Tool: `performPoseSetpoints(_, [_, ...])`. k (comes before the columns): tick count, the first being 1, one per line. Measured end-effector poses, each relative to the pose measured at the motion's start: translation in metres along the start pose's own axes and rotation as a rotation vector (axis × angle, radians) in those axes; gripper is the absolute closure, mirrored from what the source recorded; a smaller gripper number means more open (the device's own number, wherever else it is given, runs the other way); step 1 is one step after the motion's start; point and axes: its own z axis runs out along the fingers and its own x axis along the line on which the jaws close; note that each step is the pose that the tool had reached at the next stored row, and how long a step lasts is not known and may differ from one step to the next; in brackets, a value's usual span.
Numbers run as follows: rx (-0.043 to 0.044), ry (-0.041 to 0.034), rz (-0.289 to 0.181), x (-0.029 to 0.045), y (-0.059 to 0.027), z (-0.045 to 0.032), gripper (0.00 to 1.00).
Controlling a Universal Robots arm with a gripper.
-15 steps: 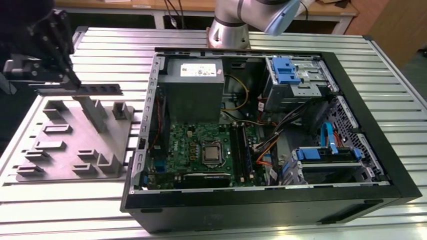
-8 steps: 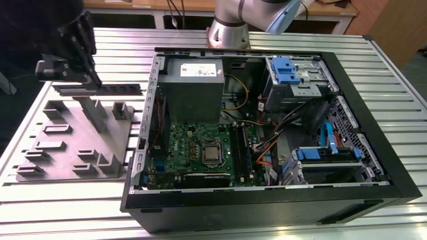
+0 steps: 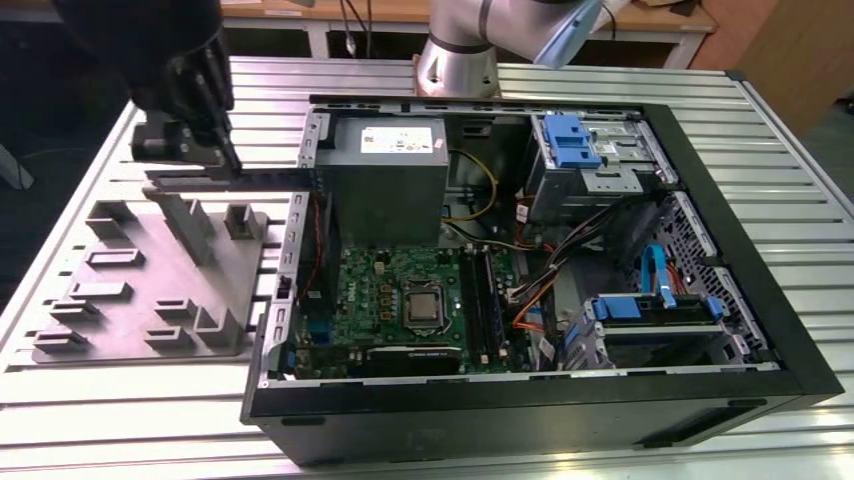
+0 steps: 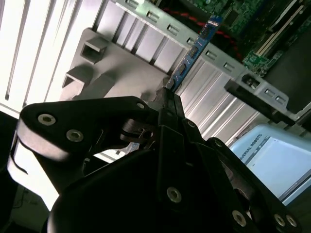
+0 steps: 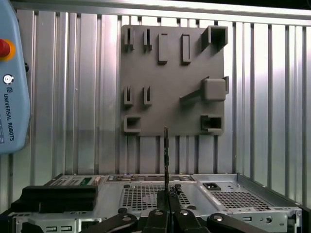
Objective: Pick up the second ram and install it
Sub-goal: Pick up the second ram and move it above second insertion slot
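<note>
**Operator:** Tool status?

**Technician:** The tool [image 5: 167, 196] is clamped on the second ram [image 5: 166, 155], gripping the stick near its middle.

**Operator:** Position relative to the board?

**Technician:** The stick is outside the computer case [image 3: 534, 395], above the grey fixture plate [image 3: 134, 290]. Its long axis projects on both sides of the tool. The motherboard [image 3: 367, 290] lies well apart, toward the exterior view's right.

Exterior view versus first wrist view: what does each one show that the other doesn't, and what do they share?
Exterior view: the inside of the case, with motherboard, power supply and drive bays. First wrist view: a pendant, the case's vented outer panel, and the ram edge-on in the shut gripper. Both: the gripper, the grey plate and the slatted table.
</note>
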Motion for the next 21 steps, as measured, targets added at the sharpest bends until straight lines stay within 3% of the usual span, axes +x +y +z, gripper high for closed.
performPoseSetpoints(21, [0.0, 0.0, 0.0, -0.0002, -0.0891, 0.0004, 0.92])
